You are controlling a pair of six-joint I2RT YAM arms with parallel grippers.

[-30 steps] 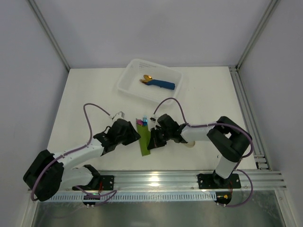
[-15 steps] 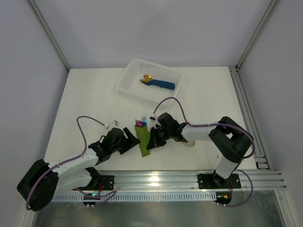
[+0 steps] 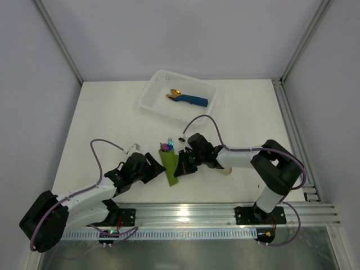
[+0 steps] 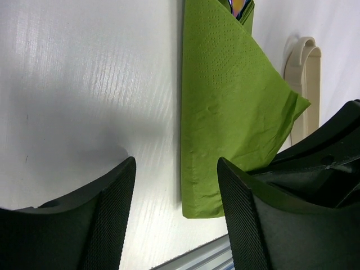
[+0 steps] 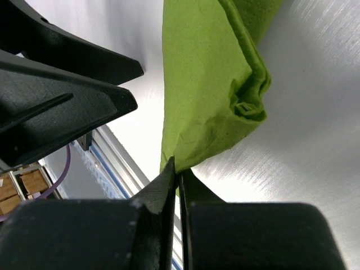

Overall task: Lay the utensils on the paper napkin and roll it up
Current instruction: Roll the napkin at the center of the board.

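Rolling step: right gripper (image 5: 176, 174) clenched on a corner of the paper napkin (image 3: 170, 165), which lies folded over the utensils (image 3: 166, 146) (tips peeking out the far end), left gripper (image 4: 175, 164) released just beside it, so next, I'd say, a fresh pinch to tighten the roll.

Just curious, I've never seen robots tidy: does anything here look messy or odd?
Yes: the green napkin lies as a loose, lopsided wedge, not a neat roll, one corner crumpled, with cutlery tips poking out its far end.
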